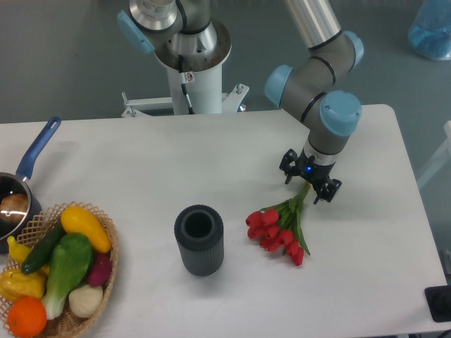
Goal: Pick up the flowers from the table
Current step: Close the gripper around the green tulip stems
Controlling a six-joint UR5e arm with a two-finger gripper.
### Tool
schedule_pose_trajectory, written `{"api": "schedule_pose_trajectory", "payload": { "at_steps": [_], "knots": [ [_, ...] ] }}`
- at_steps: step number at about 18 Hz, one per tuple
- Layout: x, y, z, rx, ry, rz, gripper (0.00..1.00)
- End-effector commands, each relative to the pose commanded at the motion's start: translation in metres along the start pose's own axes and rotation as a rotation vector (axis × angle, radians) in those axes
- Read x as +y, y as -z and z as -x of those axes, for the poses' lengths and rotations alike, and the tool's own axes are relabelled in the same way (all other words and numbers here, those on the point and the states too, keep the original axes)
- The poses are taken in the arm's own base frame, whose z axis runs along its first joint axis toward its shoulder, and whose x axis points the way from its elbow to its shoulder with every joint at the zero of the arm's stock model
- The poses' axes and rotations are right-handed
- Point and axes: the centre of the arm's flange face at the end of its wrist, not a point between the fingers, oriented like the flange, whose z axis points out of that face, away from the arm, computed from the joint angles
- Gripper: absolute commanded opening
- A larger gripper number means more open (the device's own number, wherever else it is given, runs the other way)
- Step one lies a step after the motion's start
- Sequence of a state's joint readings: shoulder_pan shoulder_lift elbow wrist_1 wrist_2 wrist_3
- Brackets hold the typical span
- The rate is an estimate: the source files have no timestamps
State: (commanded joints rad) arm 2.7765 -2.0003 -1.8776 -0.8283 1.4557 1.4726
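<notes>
The tool (309,181) hangs low over the right half of the table (232,162), pointing down from the grey and blue wrist of the arm (320,77). Its two dark fingers (289,167) are spread apart, one toward the upper left and one toward the lower right, and the thin green stem end of the flowers (280,229) runs up into the gap between them; whether the fingers touch the stems cannot be told from this view. A small blue light glows on the tool body just above the fingers. The flowers lie flat on the table, stems reaching up and to the right toward the tool, the red tulip buds fanned out at the lower left end with green leaves among them. Just beside the buds, to their left and apart from them, stands a dark grey ribbed vase (199,239), upright with its open mouth showing. Well apart at the table's lower left corner sits a wicker basket (106,278) heaped with vegetables (67,264): yellow, green, purple, white and orange pieces. Behind the basket, at the left edge, a pot (14,204) with a blue handle rests on the table. The arm's white pedestal (194,77) stands behind the table's far edge.
</notes>
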Motion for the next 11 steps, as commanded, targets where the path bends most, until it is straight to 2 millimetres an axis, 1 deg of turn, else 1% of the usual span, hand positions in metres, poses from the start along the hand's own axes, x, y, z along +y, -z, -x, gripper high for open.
{"api": "schedule_pose_trajectory", "payload": {
  "at_steps": [2, 4, 6, 9, 11],
  "knots": [
    [0.0000, 0.0000, 0.0000, 0.000, 0.002, 0.000, 0.59],
    [0.0000, 0.0000, 0.0000, 0.000, 0.000, 0.000, 0.55],
    [0.0008, 0.0003, 0.0005, -0.002, 0.001, 0.000, 0.43],
    [0.0007, 0.0009, 0.0010, -0.003, 0.004, 0.000, 0.31],
    [0.0005, 0.0016, 0.0017, -0.006, 0.005, -0.001, 0.18]
  ]
}}
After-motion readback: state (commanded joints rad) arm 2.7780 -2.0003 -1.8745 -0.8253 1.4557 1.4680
